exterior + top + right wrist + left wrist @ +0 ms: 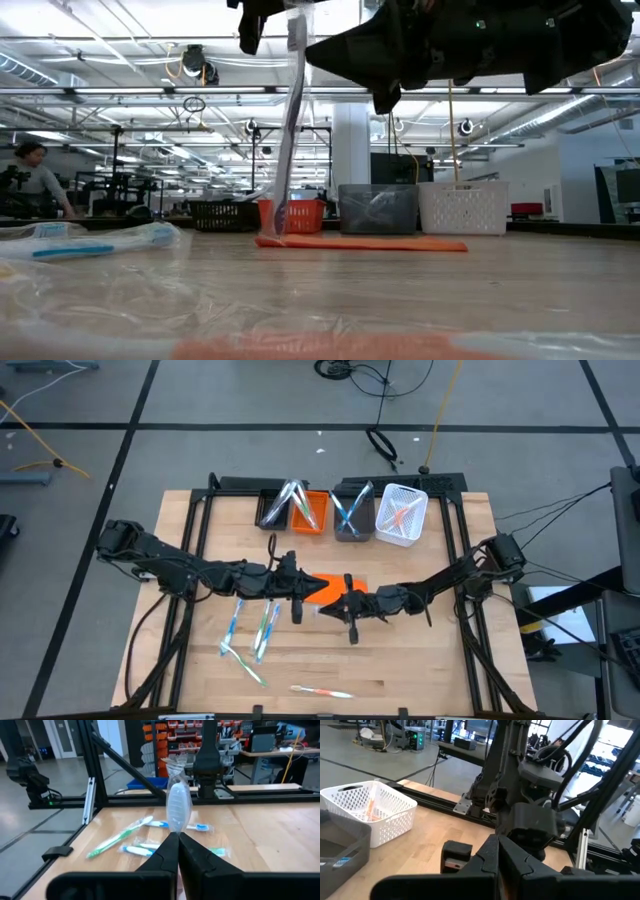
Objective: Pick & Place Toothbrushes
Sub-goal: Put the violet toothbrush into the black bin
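Observation:
A toothbrush in a clear wrapper (288, 130) hangs nearly upright over the table's middle. Its lower end (275, 238) is in the air, clear of the flat orange sheet (380, 243). My left gripper (303, 592) comes in from the table's left, shut, at the wrapper's top. My right gripper (178, 835) faces it from the table's right and is shut on the wrapper's upper part. Several loose toothbrushes (250, 632) lie on the wood nearer the front left, and one (320, 691) lies by the near edge. My left gripper is shut where the wrapper's top end (295, 12) reaches it. The low view's upper edge cuts off the place of contact, so the hold itself cannot be told. My right gripper pinches the wrapper (175, 829) between its two fingers, just under the bulge at the brush's head. The fingers come level from the table's right and lie across the toothbrush, which hangs upright with its foot in the air.
Along the far edge stand a black bin (274, 510), an orange bin (310, 512), a grey bin (352, 518) and a white basket (402, 516), each with toothbrushes in it. Black frame rails (190, 550) run along the table's sides. A person shows far off in the room.

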